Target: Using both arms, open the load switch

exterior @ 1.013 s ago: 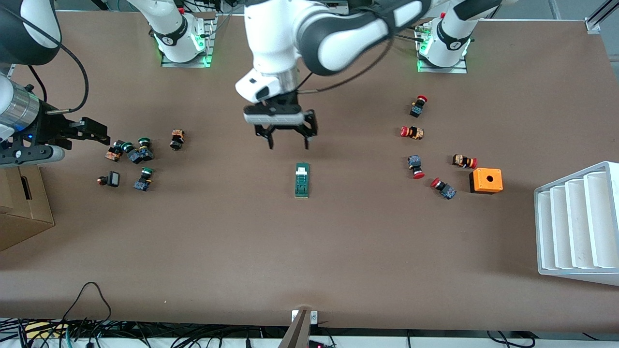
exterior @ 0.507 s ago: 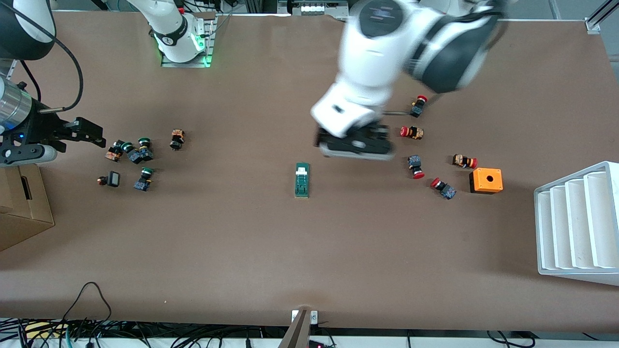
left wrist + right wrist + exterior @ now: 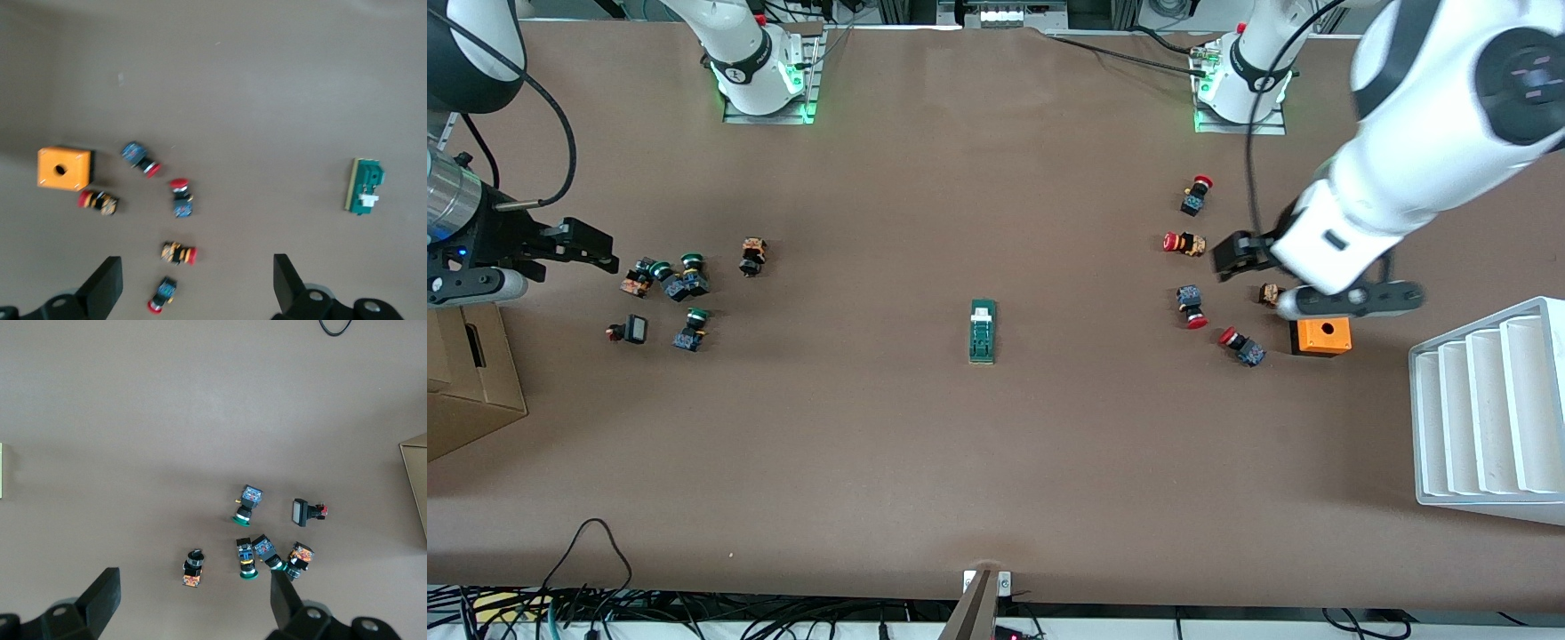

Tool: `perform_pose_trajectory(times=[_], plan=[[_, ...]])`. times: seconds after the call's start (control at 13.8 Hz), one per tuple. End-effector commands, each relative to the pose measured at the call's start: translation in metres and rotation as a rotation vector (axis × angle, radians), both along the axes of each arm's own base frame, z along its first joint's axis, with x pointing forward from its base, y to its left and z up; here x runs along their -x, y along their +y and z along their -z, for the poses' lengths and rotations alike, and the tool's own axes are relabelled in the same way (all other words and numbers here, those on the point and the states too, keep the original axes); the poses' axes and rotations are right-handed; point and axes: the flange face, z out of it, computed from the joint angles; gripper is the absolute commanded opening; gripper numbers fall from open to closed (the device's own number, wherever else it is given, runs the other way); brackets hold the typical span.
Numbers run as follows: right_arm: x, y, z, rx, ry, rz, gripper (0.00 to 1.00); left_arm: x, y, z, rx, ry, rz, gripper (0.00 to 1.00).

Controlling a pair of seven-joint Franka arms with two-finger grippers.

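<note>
In the front view I am seeing the load switch [image 3: 983, 331] lying at the centre of the frame on the brown table [image 3: 996, 444], touched by neither arm. The left gripper [image 3: 1232, 258] is hanging at the right of the frame, over the red-capped buttons [image 3: 1184, 243] and beside the orange box [image 3: 1323, 334]. The right gripper [image 3: 596, 249] is waiting at the left edge, over the green-capped buttons [image 3: 685, 280].

In the left wrist view I am finding that gripper's fingers [image 3: 107, 287] spread wide and holding nothing, the load switch sitting at the right of the frame.

In the right wrist view its fingers [image 3: 103, 593] are likewise standing wide apart and empty, buttons lying lower centre.
</note>
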Motion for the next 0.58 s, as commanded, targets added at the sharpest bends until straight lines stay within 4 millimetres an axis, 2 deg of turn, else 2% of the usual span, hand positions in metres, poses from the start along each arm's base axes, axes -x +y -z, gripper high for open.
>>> perform_pose_trajectory(times=[0.0,0.36,0.51], plan=[[-0.003,-0.001,-0.005,0.009,-0.008,-0.016,0.99,0.013,0.053,0.002,0.035,0.033,0.025,0.99],[-0.003,-0.002,-0.005,0.009,-0.012,-0.016,0.99,0.027,0.147,-0.012,0.043,0.047,0.06,0.99],[-0.003,-0.001,-0.005,0.009,-0.014,-0.017,0.99,0.032,0.161,-0.017,0.031,0.055,0.049,0.99]])
